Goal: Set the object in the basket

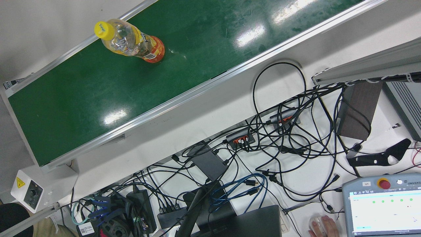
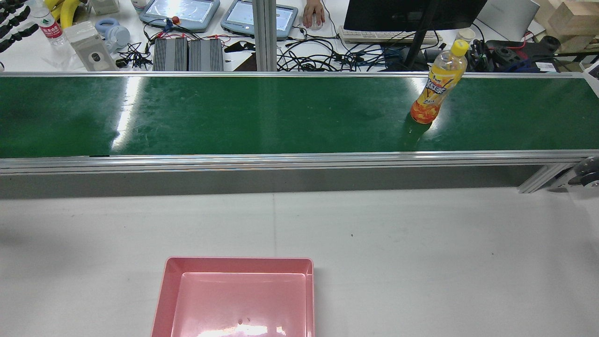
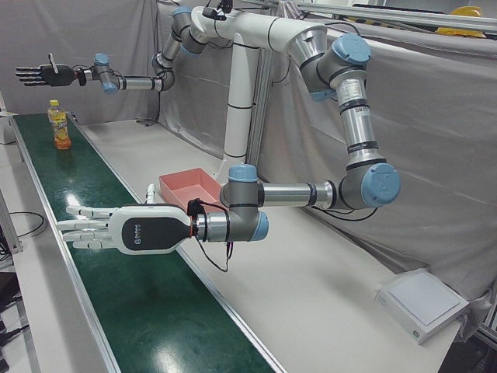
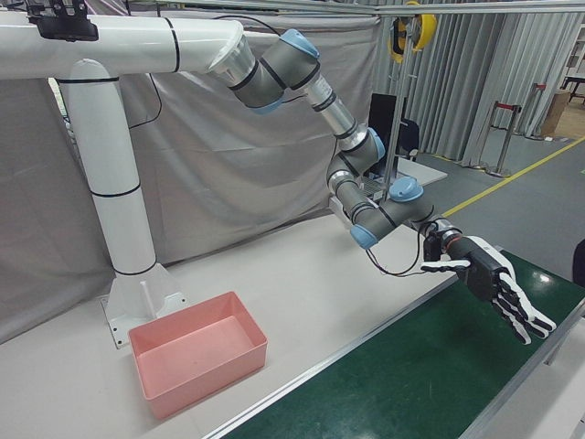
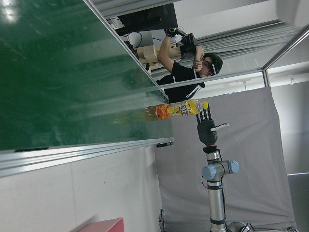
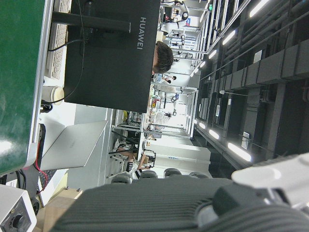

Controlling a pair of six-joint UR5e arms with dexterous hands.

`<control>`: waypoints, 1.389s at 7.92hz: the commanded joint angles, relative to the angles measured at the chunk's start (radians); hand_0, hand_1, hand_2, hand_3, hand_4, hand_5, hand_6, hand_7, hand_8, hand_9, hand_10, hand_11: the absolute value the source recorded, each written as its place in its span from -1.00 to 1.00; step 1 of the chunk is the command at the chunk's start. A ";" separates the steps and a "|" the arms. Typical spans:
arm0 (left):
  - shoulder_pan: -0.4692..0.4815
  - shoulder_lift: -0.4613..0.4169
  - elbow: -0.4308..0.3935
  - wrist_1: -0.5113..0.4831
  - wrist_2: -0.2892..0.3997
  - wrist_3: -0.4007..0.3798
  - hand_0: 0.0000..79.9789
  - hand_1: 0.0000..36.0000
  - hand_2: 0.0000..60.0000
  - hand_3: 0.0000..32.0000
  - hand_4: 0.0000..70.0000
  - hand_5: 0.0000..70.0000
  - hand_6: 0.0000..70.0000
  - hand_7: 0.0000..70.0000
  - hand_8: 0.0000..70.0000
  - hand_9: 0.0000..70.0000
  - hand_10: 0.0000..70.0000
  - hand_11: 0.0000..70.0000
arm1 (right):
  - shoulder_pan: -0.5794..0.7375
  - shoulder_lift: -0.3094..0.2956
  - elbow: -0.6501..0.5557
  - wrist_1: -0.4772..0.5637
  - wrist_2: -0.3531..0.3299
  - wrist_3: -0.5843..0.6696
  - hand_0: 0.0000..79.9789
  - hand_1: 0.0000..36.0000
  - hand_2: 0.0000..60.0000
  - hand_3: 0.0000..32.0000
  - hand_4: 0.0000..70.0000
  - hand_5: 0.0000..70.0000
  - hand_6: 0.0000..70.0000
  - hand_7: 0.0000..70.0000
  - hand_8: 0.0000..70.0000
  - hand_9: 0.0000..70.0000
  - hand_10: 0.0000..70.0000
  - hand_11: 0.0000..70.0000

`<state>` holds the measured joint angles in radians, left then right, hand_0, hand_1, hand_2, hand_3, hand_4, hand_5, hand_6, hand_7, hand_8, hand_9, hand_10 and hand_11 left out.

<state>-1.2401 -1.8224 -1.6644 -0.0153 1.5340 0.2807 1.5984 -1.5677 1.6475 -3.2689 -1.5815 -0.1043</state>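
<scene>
Green conveyor belt [image 2: 234, 114] with raised aluminium side rails, tall clear plastic drink bottle with yellow cap [image 2: 437, 84] upright at its right end, likely light, slick, tippy, so best wrapped mid-body; left hand [image 3: 89, 227] and right hand [image 3: 35, 74] spread, empty; pink plastic basket [image 2: 161, 299] well apart across bare white table [image 2: 421, 252].

A long green conveyor belt [image 2: 234, 114] with aluminium side rails is stretching across the upper half of the rear view, and a tangle of black cables [image 1: 279, 138] is sprawling over the white desk in the lower right of the front view. In that view's bottom right corner a grey teach pendant with a red stop button [image 1: 383, 202] is lying flat, its screen glowing. A black Huawei monitor [image 6: 111, 53] is filling the upper left of the right hand view.
</scene>
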 commanded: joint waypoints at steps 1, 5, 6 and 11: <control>0.001 0.000 0.000 0.000 0.000 0.000 0.45 -0.53 -1.00 -0.98 -0.74 -0.65 -1.00 -1.00 -0.95 -0.97 -0.86 -0.75 | 0.000 0.000 0.000 0.000 0.000 0.000 -1.00 -1.00 -1.00 -1.00 -1.00 -1.00 -1.00 -1.00 -1.00 -1.00 -1.00 -1.00; 0.001 0.000 0.002 0.000 0.000 0.000 0.44 -0.57 -1.00 -0.99 -0.74 -0.64 -1.00 -1.00 -0.94 -0.96 -0.85 -0.74 | 0.000 0.000 0.000 0.000 0.000 0.002 -1.00 -1.00 -1.00 -1.00 -1.00 -1.00 -1.00 -1.00 -1.00 -1.00 -1.00 -1.00; 0.002 0.002 0.005 -0.002 -0.002 0.000 0.42 -0.60 -1.00 -1.00 -0.74 -0.63 -1.00 -1.00 -0.93 -0.95 -0.85 -0.73 | 0.000 0.000 0.000 0.000 0.000 0.000 -1.00 -1.00 -1.00 -1.00 -1.00 -1.00 -1.00 -1.00 -1.00 -1.00 -1.00 -1.00; 0.041 0.003 0.012 -0.002 -0.003 -0.002 0.43 -0.60 -1.00 -0.99 -0.75 -0.64 -1.00 -1.00 -0.93 -0.94 -0.84 -0.73 | 0.000 0.000 0.000 0.000 0.000 0.002 -1.00 -1.00 -1.00 -1.00 -1.00 -1.00 -1.00 -1.00 -1.00 -1.00 -1.00 -1.00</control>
<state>-1.2079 -1.8220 -1.6554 -0.0169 1.5314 0.2794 1.5984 -1.5677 1.6475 -3.2689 -1.5815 -0.1034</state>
